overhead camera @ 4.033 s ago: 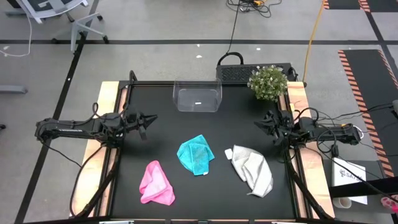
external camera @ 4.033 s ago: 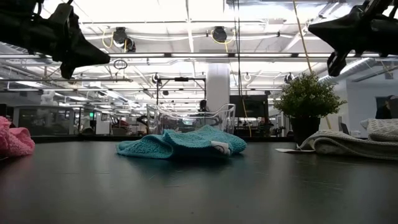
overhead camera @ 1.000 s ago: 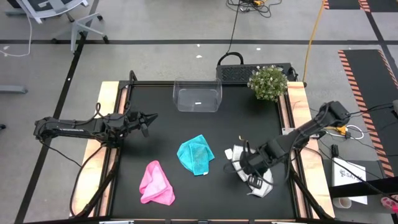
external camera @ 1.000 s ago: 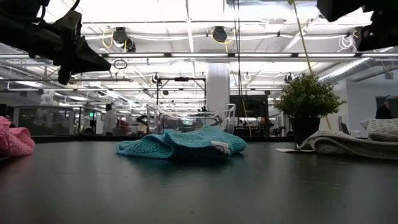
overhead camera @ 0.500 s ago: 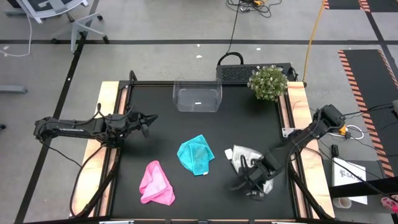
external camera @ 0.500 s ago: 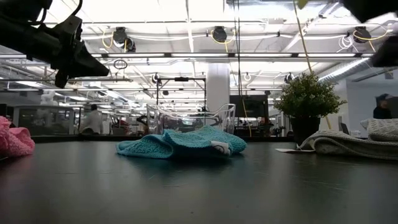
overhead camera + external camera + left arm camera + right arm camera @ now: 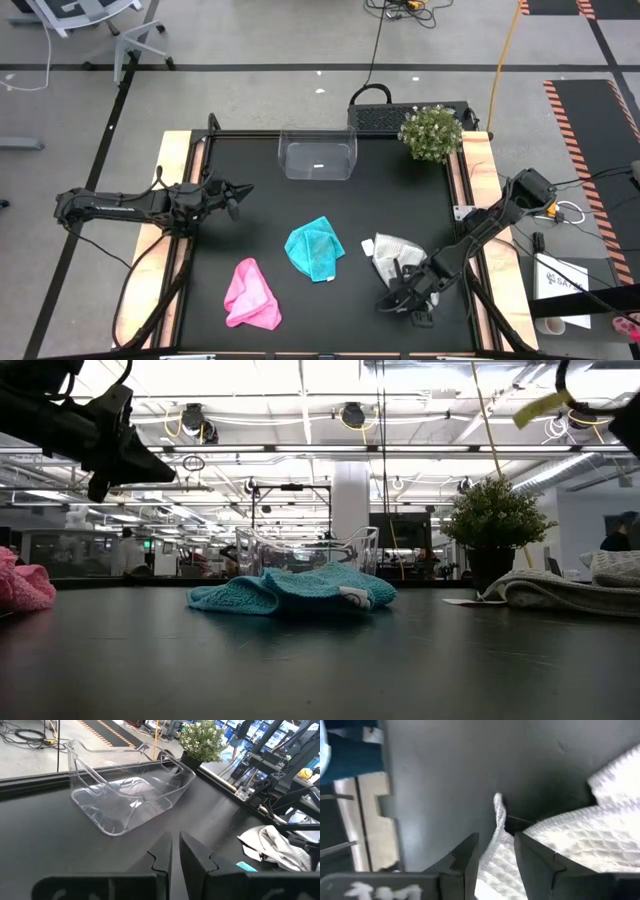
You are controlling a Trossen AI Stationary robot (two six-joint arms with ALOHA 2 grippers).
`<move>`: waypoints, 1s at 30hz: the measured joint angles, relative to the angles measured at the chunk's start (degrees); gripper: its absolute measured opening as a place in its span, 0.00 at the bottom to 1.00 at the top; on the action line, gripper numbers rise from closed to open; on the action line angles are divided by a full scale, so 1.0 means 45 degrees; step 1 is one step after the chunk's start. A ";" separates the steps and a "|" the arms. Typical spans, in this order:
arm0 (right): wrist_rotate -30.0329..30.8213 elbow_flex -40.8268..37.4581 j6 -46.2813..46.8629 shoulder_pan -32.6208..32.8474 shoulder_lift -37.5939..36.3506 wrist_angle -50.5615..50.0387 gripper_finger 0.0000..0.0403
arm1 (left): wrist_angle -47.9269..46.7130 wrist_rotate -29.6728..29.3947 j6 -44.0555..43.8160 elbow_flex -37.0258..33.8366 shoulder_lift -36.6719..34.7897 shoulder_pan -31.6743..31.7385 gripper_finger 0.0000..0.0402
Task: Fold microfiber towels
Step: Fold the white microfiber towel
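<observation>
Pale grey-white waffle-weave microfiber towel (image 7: 386, 250) sits crumpled at lower right of the high view, and we've got the right gripper (image 7: 398, 296) down at its near corner. In the right wrist view its fingers (image 7: 535, 862) are partly open w/ a fold of the cloth (image 7: 570, 855) standing up between them. Not clamped yet, as far as we can see.

Teal square terry towel (image 7: 314, 249) is bunched mid-frame, untouched; the low view shows it as a rumpled heap (image 7: 290, 590). Bright pink soft towel (image 7: 250, 295) lies lower left, also crumpled.

Left gripper (image 7: 238, 190) hovers over the table's left-centre area, well apart from every cloth. Its fingers (image 7: 192, 855) are nearly closed, a thin gap only, holding nothing, pointed toward the clear plastic tub (image 7: 317, 154) at top centre.

Progress, we'd say: barely begun. No towel folded so far; first grab on the grey-white one is under way, teal and pink to go.
</observation>
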 joint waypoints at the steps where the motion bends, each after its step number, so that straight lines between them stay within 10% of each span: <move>1: 0.0024 -0.0147 -0.0129 -0.0002 -0.0010 0.0088 0.29 | 0.0000 0.0000 -0.0057 0.0000 -0.0004 0.0000 0.09; 14: 0.1584 -0.1904 -0.0769 0.0008 -0.0057 0.3314 0.28 | 0.0015 -0.0005 -0.0104 0.0000 -0.0004 -0.0004 0.09; 30: 0.2082 -0.2072 0.0175 -0.0166 -0.0555 0.3618 0.01 | 0.0706 -0.0002 -0.0689 0.0000 0.0075 -0.0006 0.09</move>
